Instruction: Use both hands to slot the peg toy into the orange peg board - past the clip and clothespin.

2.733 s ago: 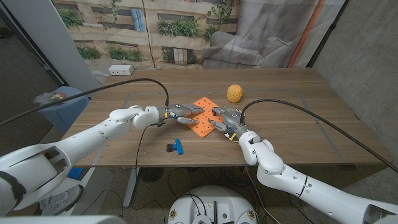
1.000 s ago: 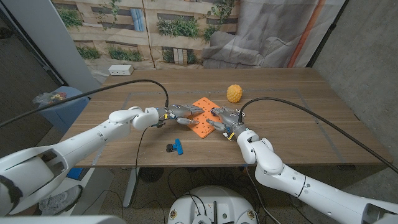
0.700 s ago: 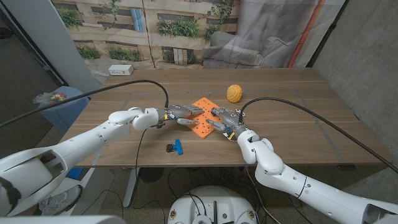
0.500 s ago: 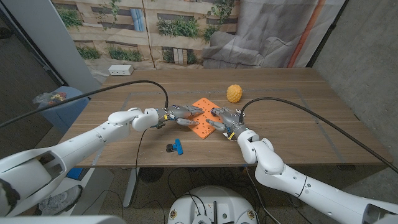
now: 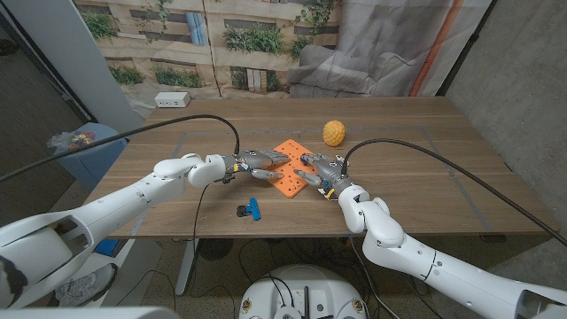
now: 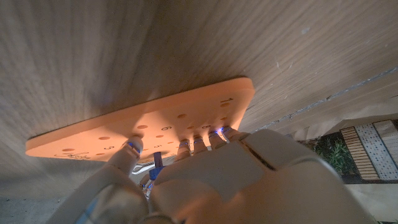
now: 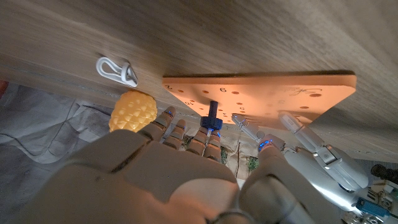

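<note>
The orange peg board [image 5: 288, 166] lies flat at the middle of the table. In the right wrist view a dark blue peg toy [image 7: 211, 116] stands with its stem in the orange peg board [image 7: 261, 93] near the hole marked 6. My right hand [image 5: 321, 171] reaches over the board's right side. Its fingertips [image 7: 204, 133] sit at the peg's cap, with the thumb apart. My left hand [image 5: 255, 161] is at the board's left edge, its fingertips [image 6: 186, 145] pressing on the orange peg board [image 6: 155, 118].
A blue clothespin [image 5: 251, 209] lies near the table's front edge. A yellow bumpy toy [image 5: 333, 132] sits behind the board, and it is the yellow bumpy toy [image 7: 132, 111] next to a white clip [image 7: 115, 70]. A white box [image 5: 172, 99] rests at the far left.
My right hand has edged slightly further over the board. The left hand and the board have stayed put.
</note>
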`<state>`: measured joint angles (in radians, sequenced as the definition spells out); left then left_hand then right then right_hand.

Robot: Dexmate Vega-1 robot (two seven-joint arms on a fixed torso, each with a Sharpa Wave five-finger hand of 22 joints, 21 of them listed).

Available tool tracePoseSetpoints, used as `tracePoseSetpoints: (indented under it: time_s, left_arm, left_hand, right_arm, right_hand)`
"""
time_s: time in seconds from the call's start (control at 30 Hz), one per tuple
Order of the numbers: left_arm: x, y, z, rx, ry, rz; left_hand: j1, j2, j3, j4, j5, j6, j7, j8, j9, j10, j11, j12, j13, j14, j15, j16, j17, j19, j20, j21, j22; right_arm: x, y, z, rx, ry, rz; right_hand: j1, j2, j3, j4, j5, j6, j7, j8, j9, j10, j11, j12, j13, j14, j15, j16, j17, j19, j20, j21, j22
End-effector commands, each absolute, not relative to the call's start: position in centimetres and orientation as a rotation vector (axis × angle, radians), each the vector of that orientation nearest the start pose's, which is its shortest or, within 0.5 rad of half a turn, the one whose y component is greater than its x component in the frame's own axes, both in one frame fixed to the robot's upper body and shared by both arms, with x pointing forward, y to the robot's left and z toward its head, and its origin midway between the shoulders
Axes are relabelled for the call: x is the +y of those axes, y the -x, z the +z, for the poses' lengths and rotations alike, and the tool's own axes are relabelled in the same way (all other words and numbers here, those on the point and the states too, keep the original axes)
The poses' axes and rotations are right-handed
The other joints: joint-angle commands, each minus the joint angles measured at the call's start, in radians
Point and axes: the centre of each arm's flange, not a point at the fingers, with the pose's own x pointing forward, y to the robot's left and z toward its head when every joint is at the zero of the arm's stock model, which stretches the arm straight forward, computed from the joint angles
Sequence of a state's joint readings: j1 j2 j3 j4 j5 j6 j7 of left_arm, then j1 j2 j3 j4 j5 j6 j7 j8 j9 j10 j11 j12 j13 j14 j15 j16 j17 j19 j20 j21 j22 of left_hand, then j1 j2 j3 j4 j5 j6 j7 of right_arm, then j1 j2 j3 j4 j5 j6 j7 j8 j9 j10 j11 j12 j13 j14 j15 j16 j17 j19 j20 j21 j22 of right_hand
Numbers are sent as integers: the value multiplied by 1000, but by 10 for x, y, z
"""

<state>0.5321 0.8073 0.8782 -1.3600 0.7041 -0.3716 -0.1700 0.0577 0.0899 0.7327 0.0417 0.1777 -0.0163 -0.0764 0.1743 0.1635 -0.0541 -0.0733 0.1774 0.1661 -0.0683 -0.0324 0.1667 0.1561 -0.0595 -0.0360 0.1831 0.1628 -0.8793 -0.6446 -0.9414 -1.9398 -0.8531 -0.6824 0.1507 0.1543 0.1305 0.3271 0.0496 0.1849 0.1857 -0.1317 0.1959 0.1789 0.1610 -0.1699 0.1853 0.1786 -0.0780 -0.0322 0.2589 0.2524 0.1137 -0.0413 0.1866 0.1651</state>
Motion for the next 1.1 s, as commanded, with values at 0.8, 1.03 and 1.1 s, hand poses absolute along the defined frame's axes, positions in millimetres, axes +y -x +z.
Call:
tracePoseSetpoints:
  time_s: [0.8, 1.03, 1.1]
  left_arm:
    - [215, -651, -69, -572, -1864, -559]
    - [216, -651, -69, -567, -1859, -559]
    - [216, -651, -70, -567, -1861, -561]
  left_hand:
    - [6, 87, 0, 2, 2, 44, 3, 10, 10, 45, -5, 8, 7, 35, -70, 10, 12, 26, -134, 9, 9]
    - [7, 87, 0, 1, 1, 43, 4, 10, 10, 45, -6, 8, 7, 34, -69, 10, 12, 27, -134, 9, 9]
    - [7, 87, -1, 1, 1, 43, 5, 10, 10, 45, -6, 8, 7, 34, -70, 10, 12, 27, -133, 9, 9]
  right_arm:
    - [-103, -551, -99, -466, 1477, 23]
    - [-103, -549, -94, -496, 1451, 9]
    - [-103, -547, -92, -503, 1449, 2]
  right_hand:
    - [-4, 29, 18, -14, -3, 15, -4, 2, 3, 21, 4, 7, 6, 11, -54, 6, -3, 15, -23, 5, 2]
    - [-2, 30, 21, -17, -2, 14, -5, 1, 3, 20, 3, 6, 6, 13, -53, 6, -4, 15, -22, 5, 2]
    - [-2, 30, 22, -19, -2, 13, -4, 0, 3, 23, 4, 7, 6, 13, -54, 6, -4, 16, -23, 5, 2]
